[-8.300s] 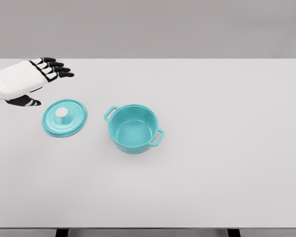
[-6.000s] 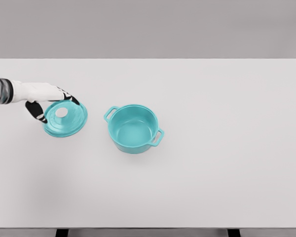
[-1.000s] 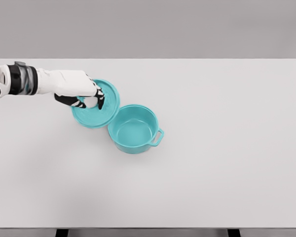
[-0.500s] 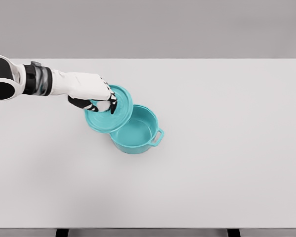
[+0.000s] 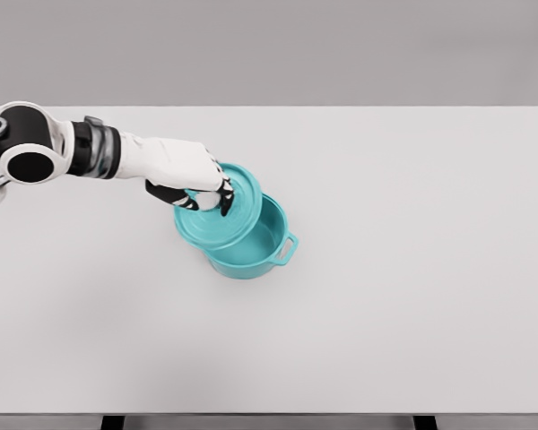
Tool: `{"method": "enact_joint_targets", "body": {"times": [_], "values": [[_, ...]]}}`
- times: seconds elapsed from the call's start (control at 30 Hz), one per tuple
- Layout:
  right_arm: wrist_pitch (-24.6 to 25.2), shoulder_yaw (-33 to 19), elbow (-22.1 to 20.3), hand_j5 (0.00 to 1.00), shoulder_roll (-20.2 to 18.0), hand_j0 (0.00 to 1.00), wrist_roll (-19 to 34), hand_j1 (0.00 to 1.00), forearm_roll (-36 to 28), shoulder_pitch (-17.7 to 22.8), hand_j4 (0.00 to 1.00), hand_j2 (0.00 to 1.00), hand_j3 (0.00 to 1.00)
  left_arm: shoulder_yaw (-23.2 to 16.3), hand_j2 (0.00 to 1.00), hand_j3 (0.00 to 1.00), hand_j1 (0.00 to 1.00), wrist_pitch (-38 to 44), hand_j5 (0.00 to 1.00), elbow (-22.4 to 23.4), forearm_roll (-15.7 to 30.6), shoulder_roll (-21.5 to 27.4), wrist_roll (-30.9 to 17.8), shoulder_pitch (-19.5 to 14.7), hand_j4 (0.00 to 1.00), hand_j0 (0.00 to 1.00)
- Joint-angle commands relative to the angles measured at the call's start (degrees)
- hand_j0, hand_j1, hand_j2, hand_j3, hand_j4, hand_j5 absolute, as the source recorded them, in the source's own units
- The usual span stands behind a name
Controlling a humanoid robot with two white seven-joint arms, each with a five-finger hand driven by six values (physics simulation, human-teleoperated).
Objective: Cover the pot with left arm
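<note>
left arm: white, enters from picture's left edge, reaches right across the table [image 5: 412, 296] toward the pot
left hand [image 5: 190, 177]: fingers curled down around the lid's middle, clamped on lid; white knob in view between thumb and fingers
fingers [image 5: 224, 199]: black-tipped, pressed on lid's top face
lid [image 5: 226, 213]: teal, round, carried in left hand, tilted slightly, hanging over pot's left and rear part; not seated, offset to the left
pot [image 5: 251, 242]: teal, upright on table, left of table centre; right side of opening uncovered, interior visible there
pot handle [image 5: 289, 246]: on right side, in view; left handle hidden under lid
lid vs pot contact: cannot tell if lid rim touches pot rim
table: white, flat, fills most of view
right arm: out of view
</note>
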Motion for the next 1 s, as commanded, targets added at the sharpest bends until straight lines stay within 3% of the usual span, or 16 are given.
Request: {"method": "enact_joint_targets", "body": {"times": [0.0,0.43,0.67,0.97], "values": [[-0.01,0.01,0.0,1.0,-0.01,1.0,0.02,1.0,-0.02,0.0,1.0,1.0,1.0,0.07,0.55,0.55,0.55,0.08,0.55,0.01,0.15,-0.63,-0.02,0.0,0.55,0.55],[-0.01,0.01,0.0,1.0,-0.01,1.0,0.02,1.0,-0.02,0.09,1.0,1.0,1.0,-0.02,0.57,0.57,0.57,-0.01,0.57,0.01,0.15,-1.34,-0.02,0.62,0.57,0.57],[-0.01,0.01,0.0,1.0,-0.01,1.0,0.02,1.0,-0.02,0.0,1.0,1.0,1.0,-0.02,0.67,0.67,0.67,-0.1,0.67,0.01,0.15,-1.34,-0.02,0.62,0.67,0.67],[-0.01,0.01,0.0,1.0,-0.01,1.0,0.02,1.0,-0.02,0.0,1.0,1.0,1.0,0.07,0.69,0.69,0.69,-0.1,0.69,-0.08,0.15,-1.87,-0.02,0.7,0.69,0.69]]}}
